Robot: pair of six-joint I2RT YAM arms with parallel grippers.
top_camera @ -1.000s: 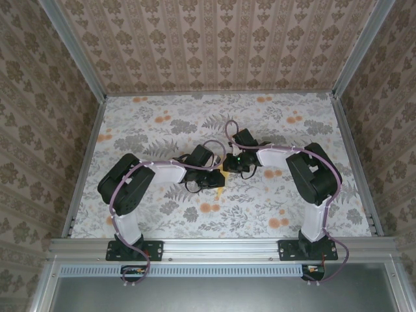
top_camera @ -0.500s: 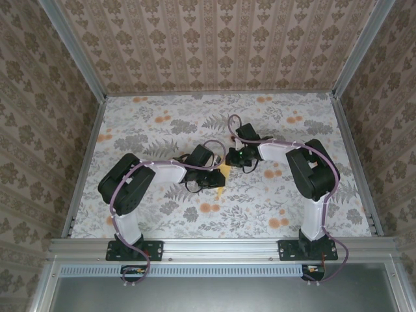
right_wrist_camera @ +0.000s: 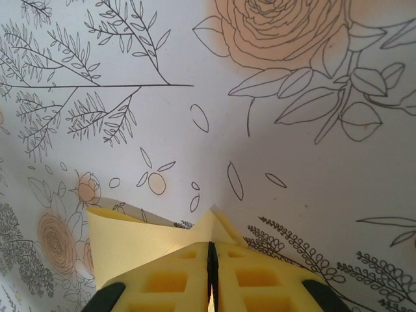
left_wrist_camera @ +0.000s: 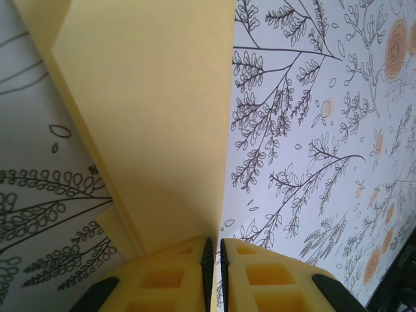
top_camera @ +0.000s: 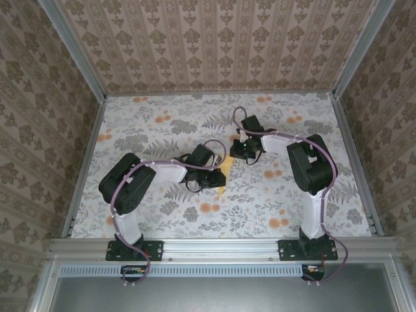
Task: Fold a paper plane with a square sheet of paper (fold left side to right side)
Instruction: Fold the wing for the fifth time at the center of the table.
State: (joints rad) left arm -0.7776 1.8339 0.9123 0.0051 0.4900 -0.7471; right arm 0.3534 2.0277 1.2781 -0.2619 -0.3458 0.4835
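The yellow sheet of paper (top_camera: pixel 224 171) is folded and held off the cloth between both grippers at the table's middle. My left gripper (top_camera: pixel 218 178) is shut on its near end. In the left wrist view the paper (left_wrist_camera: pixel 149 117) rises as a broad yellow panel with layered edges on its left, and the left gripper (left_wrist_camera: pixel 213 250) pinches its right edge. My right gripper (top_camera: pixel 238 153) is shut on the far end. In the right wrist view a pointed corner of the paper (right_wrist_camera: pixel 140 237) pokes out just above the right gripper (right_wrist_camera: pixel 212 252).
A flower-print cloth (top_camera: pixel 162 123) covers the table, with orange blossoms (right_wrist_camera: pixel 286 26) and grey leaf sprigs. Patterned walls and metal rails (top_camera: pixel 78 166) close in the left, right and back sides. Both arms bend inward towards the middle.
My right gripper has moved away from the bases and slightly right with the paper's end. More yellow paper now shows between the grippers. The left arm has barely moved.
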